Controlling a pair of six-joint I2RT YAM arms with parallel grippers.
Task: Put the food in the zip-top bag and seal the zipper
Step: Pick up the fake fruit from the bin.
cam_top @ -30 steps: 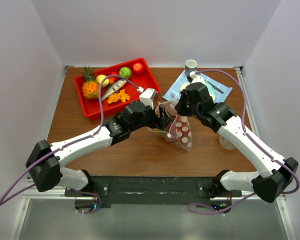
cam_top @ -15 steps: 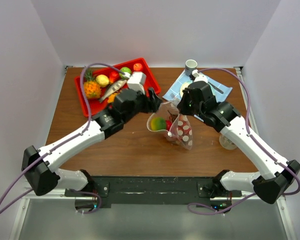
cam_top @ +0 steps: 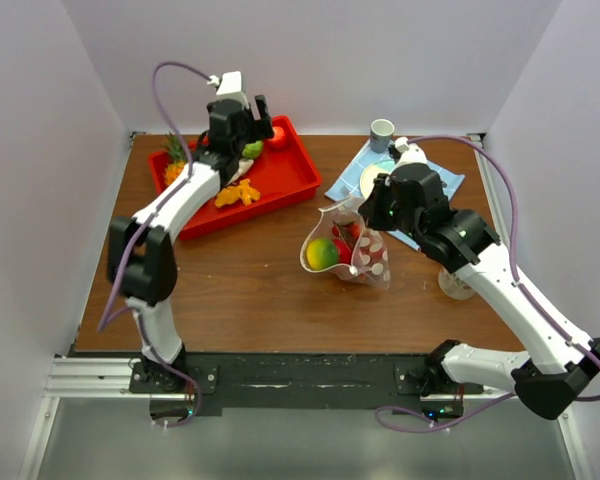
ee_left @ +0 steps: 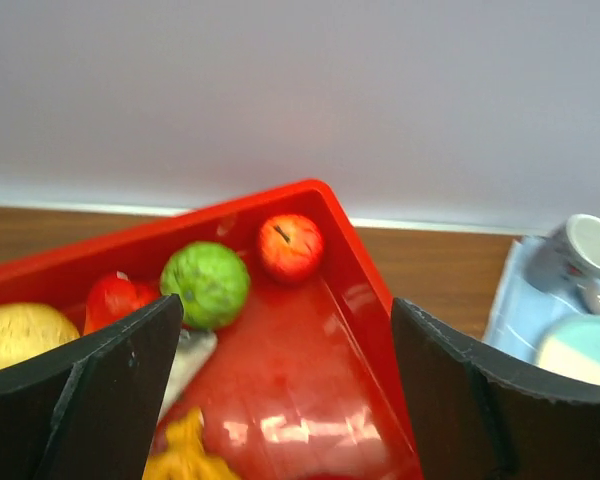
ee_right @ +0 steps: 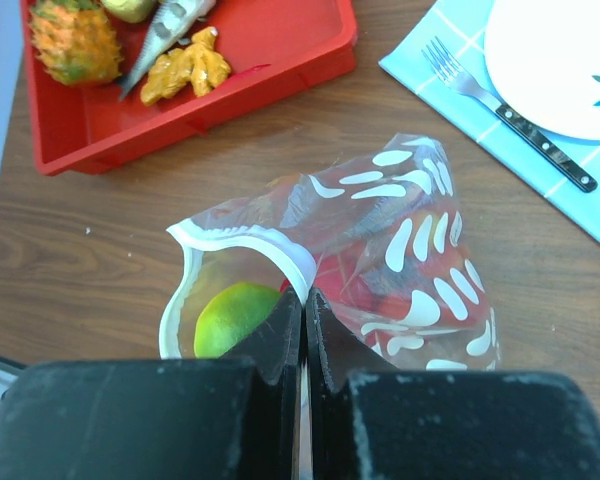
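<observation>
Zip-top bag rim pinched by right pincer, left pincer wide above red tray, seemingly empty

left gripper is hovering over the far corner of the red tray, upper left of frame. right gripper is pinching the top rim of the zip-top bag at frame centre. bag mouth is gaping toward the left, showing a yellow-green fruit and red pieces inside.
</observation>
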